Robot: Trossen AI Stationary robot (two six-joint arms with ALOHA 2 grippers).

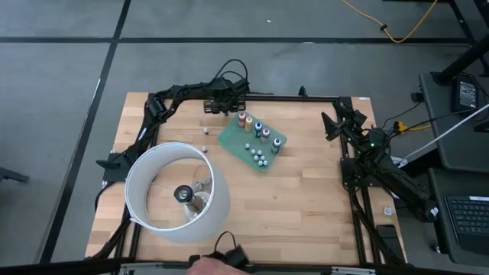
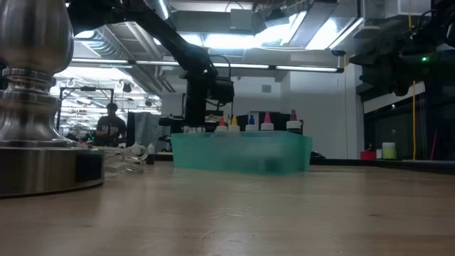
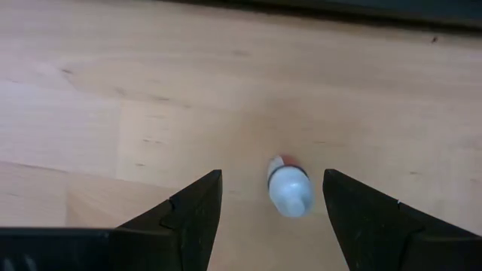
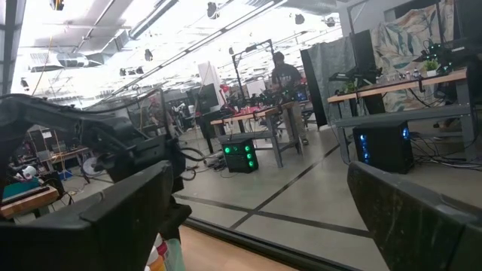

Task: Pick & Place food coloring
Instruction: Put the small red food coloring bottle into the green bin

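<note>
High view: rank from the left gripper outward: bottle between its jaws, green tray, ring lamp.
From the left gripper, jaws open over the table's far edge:
1. Small pale bottle, standing on the wood between the jaws.
2. Green tray, just to the right, toward table centre.
3. White ring lamp, farthest, at the near left.

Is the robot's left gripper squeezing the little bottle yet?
No. In the left wrist view the little bottle stands on the wooden table between the left gripper's open fingers, with a gap on both sides.
</note>
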